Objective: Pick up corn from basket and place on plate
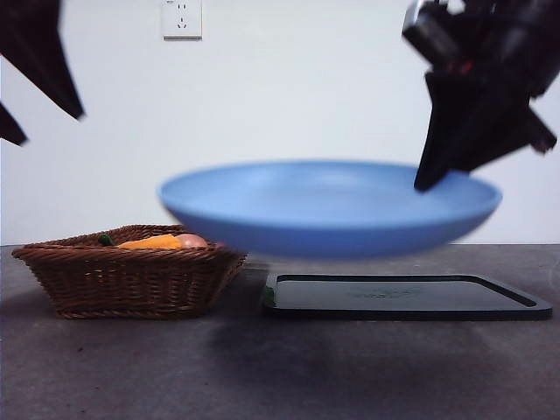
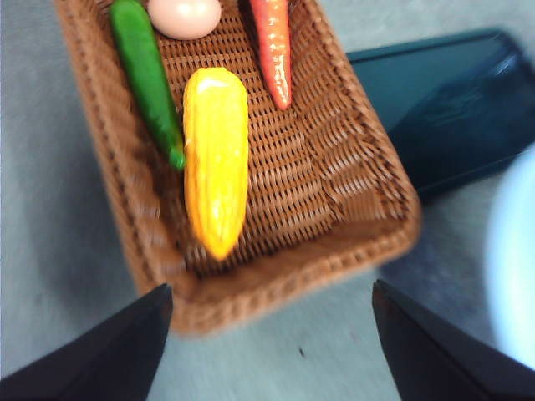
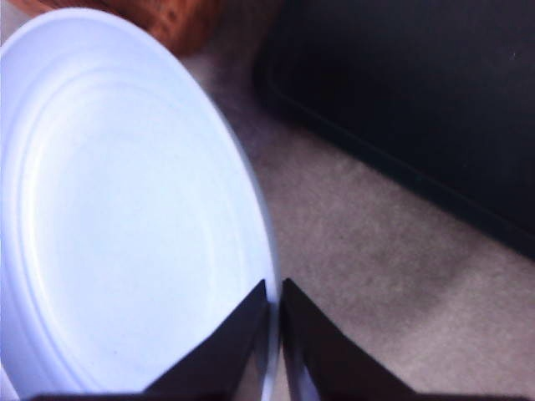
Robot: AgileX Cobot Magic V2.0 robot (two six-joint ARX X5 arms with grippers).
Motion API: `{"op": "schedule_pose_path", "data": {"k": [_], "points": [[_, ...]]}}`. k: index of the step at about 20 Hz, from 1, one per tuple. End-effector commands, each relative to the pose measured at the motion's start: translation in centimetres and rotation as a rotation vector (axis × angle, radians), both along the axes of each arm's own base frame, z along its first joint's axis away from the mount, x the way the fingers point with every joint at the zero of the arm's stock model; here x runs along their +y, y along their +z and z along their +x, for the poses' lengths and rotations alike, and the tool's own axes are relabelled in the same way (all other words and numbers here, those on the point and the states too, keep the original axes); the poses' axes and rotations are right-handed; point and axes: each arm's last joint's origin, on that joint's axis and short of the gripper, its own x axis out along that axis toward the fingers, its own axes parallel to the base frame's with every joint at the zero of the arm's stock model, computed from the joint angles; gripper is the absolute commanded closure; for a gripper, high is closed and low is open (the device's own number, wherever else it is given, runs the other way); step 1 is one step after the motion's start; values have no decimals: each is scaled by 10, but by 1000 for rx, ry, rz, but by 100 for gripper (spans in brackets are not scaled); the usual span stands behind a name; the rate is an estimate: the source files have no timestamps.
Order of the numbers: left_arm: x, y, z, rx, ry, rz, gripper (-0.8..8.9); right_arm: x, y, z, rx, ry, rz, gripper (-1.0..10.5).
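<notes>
While the right gripper (image 3: pixel 274 322) holds the plate (image 1: pixel 328 210) pinched by its rim, jaws closed on the edge so that the light-blue dish hangs level in the air in front of the black tray (image 1: pixel 407 296), the corn (image 2: pixel 216 159) lies untouched in the basket (image 2: pixel 368 180). The left gripper (image 2: pixel 272 351) is the one placed for the pick: its wrist view looks down at a slant into the wicker, with its jaws spread wide and empty and the near wall of the basket between them. From that gripper the cob lies ahead and a little toward one jaw, its long axis running roughly away from the camera, so the open jaws already sit crosswise to it and a grasp across the middle looks possible with little turning of the wrist. Close company matters here: a green cucumber (image 2: pixel 149 79) lies just beside the corn along one flank, apparently touching near its end, while the carrot (image 2: pixel 274 50) sits apart on the other side and a pale egg (image 2: pixel 185 15) rests beyond the cob's far tip. In the front view the left arm shows only as dark tips at the upper corner, well above the basket.
</notes>
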Motion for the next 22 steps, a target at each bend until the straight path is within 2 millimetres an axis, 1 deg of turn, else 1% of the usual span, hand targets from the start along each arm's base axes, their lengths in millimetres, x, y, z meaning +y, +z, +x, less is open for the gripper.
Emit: {"op": "schedule_pose_path", "data": {"k": [1,2,5,7,9,12,17,19,22], "points": [[-14,0,25,-10,-12,75,423,-1,21,-4,-65,6,23,944],[-20,-3,37,-4,-13,113,423,-5,31,-8,-92,-3,33,944],[-34,-17,64,51,-22,165,424,-16,50,-18,-159,-30,57,944],[-43,-33,81,101,-17,212,424,-25,59,-26,-194,-55,68,944],[-50,-50,94,138,-35,245,424,-32,65,-32,-210,-80,71,944],[-56,-70,105,157,-31,271,424,-38,67,-34,-216,-101,70,944],[-59,-91,115,189,-33,284,424,-38,67,-34,-213,-101,69,944],[-61,-97,119,195,-33,286,424,-38,67,-34,-213,-101,69,944],[-62,-102,122,191,-32,285,428,-38,67,-34,-213,-101,69,944]]}}
